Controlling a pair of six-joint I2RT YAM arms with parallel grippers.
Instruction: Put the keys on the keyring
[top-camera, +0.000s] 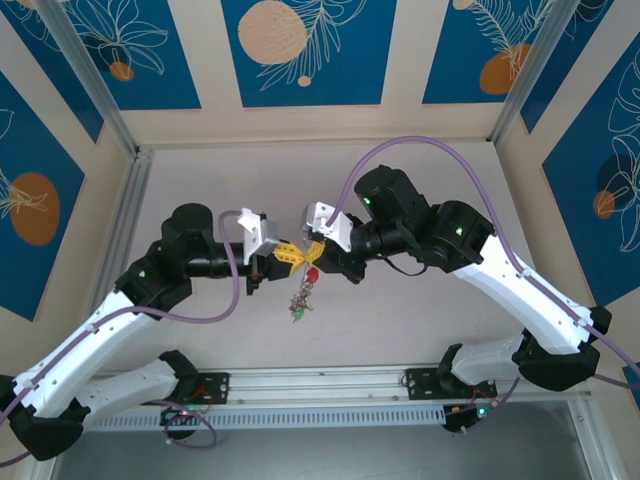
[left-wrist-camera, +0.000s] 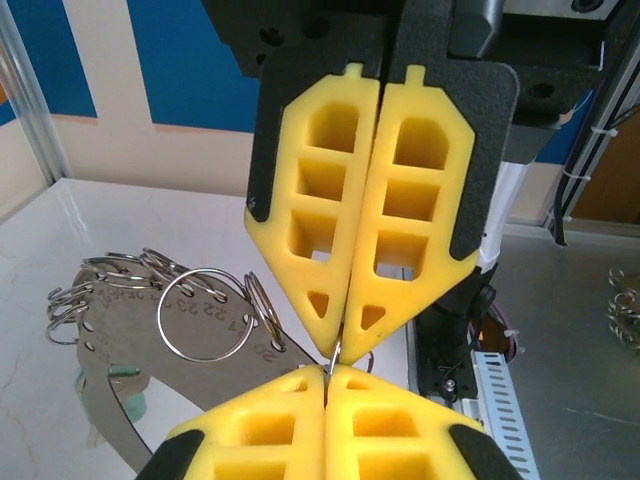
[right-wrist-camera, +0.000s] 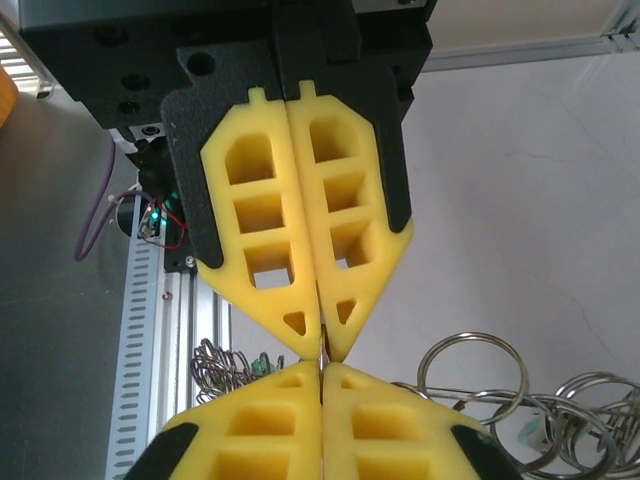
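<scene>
Tip to tip, the left gripper (top-camera: 288, 256) and right gripper (top-camera: 316, 250) are both pinching the keyring (left-wrist-camera: 336, 358) tight, keys (top-camera: 303, 295) dangling, apparently mid-threading; next needs fine alignment.

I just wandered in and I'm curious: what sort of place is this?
Probably a robot test booth in a lab: two white robot arms bolted to a rail, inside an aluminium frame with blue printed wall panels.

Beyond the slotted rail (top-camera: 320, 380), the left arm (top-camera: 110, 325) and right arm (top-camera: 510, 280) are built of white links and black joints; purple cables (top-camera: 420, 150) are looped alongside; yellow latticed fingers (left-wrist-camera: 325, 152) are backed in black.
</scene>
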